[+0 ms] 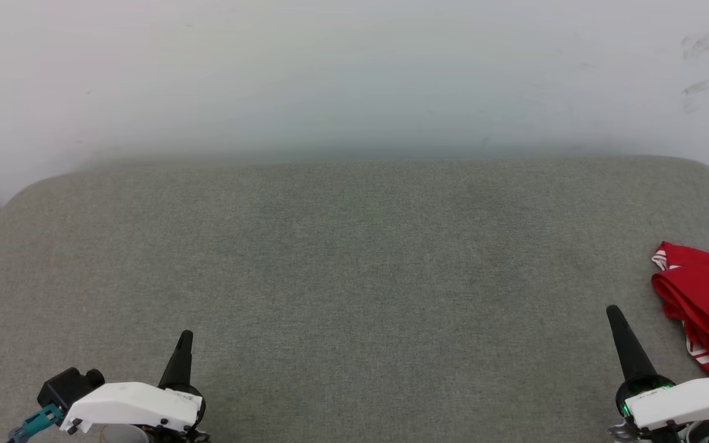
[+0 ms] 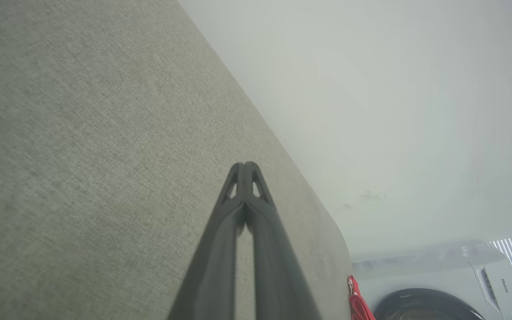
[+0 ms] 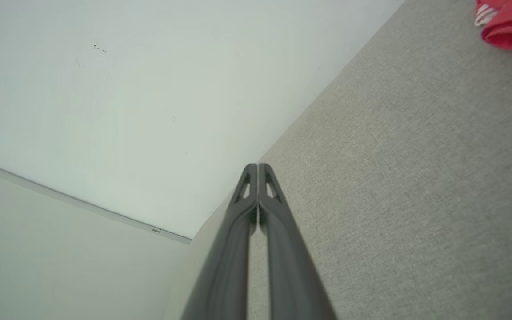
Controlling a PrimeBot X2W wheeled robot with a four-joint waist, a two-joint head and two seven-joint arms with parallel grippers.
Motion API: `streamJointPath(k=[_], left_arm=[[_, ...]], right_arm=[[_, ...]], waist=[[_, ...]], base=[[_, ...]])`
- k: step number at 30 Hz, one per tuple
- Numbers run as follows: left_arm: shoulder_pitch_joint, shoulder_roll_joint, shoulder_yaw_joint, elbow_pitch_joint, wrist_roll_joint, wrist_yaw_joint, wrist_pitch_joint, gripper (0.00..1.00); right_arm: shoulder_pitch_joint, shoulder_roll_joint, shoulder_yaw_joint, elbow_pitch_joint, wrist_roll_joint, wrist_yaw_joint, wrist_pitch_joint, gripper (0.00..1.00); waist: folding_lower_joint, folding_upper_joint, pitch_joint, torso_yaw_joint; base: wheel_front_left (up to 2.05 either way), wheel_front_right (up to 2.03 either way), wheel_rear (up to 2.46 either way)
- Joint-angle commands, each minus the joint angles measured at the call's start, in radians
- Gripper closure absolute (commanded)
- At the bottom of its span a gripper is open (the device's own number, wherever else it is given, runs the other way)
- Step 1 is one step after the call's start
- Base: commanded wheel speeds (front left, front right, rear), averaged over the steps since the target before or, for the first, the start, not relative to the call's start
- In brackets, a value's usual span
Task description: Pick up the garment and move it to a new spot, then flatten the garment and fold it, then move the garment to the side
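Closed left claw [image 1: 186, 337]; closed right claw [image 1: 612, 311] near garment [image 1: 706, 294]

One red garment [image 1: 708, 295]. Two grippers: one left gripper [image 1: 185, 336], one right gripper [image 1: 612, 311]. Two dark fingers [image 2: 218, 253] per gripper, four in all. One grey fabric surface [image 1: 354, 277]. One white washing machine [image 2: 469, 271]. One pale wall [image 1: 354, 74].

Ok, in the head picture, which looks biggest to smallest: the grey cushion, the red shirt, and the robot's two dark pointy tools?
1. grey cushion
2. red shirt, though the picture's edge cuts it off
3. left tool and right tool: they look alike, so no ranking
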Motion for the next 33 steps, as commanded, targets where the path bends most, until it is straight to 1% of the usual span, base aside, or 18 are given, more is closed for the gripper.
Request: streamJointPath(k=[1,19,33], left_arm=[[-0.028,-0.003,0.013,-0.005,-0.018,-0.009,0.006,1.0],[-0.049,-0.042,0.075,0.009,-0.154,-0.06,0.051,1.0],[-0.061,-0.067,0.115,0.018,-0.238,-0.093,0.081,1.0]], right_arm=[[-0.028,0.002,-0.004,-0.002,0.027,0.0,0.003,1.0],[-0.064,0.008,-0.014,0.042,0.208,0.0,0.013,1.0],[-0.087,0.012,-0.021,0.07,0.322,0.0,0.02,1.0]], waist=[[0.0,-0.0001,0.001,0.0],[0.0,-0.0001,0.011,0.005],[0.0,-0.0001,0.019,0.009]], base=[[0.0,0.0,0.0],[0.0,0.0,0.0],[0.0,0.0,0.0]])
